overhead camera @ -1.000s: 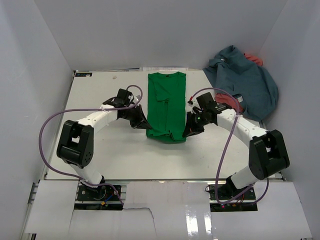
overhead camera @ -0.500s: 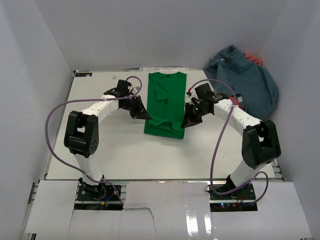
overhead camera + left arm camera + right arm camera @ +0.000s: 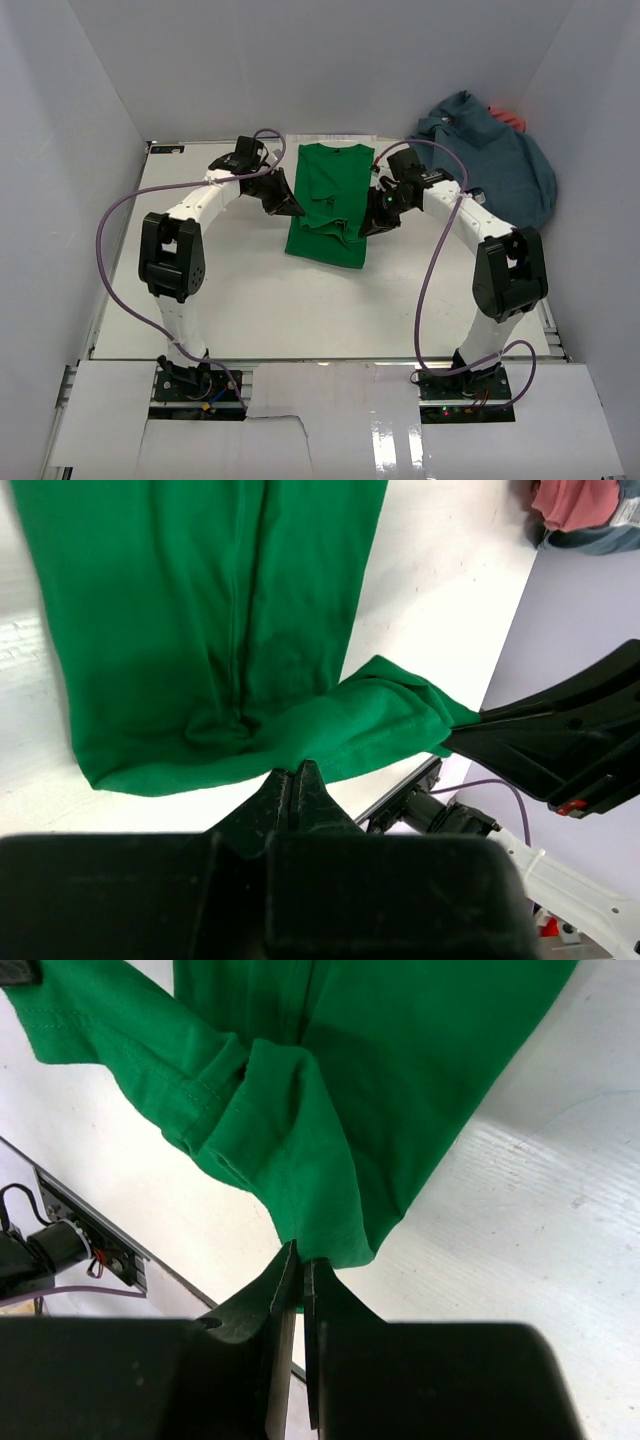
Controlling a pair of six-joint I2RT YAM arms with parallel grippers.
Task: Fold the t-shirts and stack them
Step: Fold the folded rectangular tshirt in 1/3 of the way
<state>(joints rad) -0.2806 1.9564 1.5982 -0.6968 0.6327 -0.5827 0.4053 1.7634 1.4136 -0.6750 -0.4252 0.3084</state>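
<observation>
Folding the green t-shirt [image 3: 328, 205] at the centre of the counter [image 3: 200, 290], you have the left tool [image 3: 297, 209] and right tool [image 3: 366, 229] each clamped on a hem corner; next, carry both evenly toward 12 o'clock.

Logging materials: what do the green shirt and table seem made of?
The green shirt looks like soft matte knit, probably cotton jersey: it drapes, wrinkles, shows stitched hems. The table looks hard, smooth, white, faintly glossy; perhaps laminate.
</observation>
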